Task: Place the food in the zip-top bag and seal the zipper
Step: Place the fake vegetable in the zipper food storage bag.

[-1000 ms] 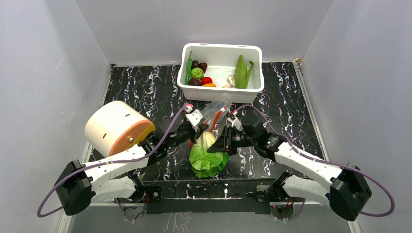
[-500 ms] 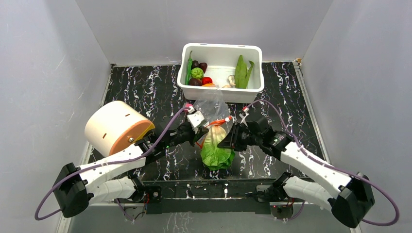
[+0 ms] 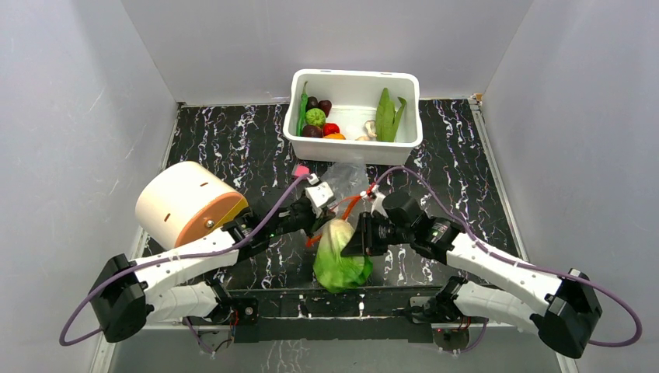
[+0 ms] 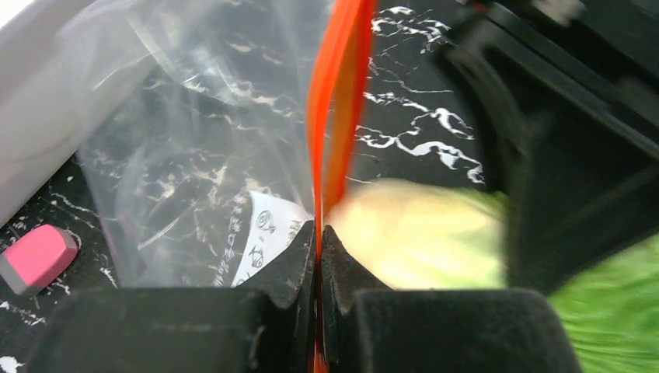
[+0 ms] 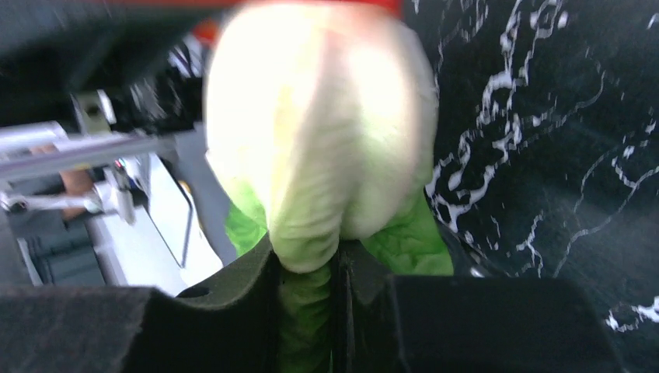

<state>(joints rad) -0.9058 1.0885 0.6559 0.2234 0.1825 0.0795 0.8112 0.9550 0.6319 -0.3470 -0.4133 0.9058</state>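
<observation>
The left pincer (image 4: 319, 233) is pinching the zipper (image 4: 336, 93) of the bag (image 4: 194, 140) while the right pincer (image 5: 336, 256) is clamping the cabbage (image 5: 319, 132).

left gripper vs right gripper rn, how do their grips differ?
The left gripper is shut on the zipper, jaws almost touching; the right gripper is shut on the cabbage, jaws parted by leaf. The left gripper's load is a thin strip; the right gripper's is bulky. Both hold something, close together in front of the white tub.

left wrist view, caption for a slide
Left gripper shut on the orange-red zipper strip of the clear crinkly bag, pale-green leafy cabbage close beside
</observation>
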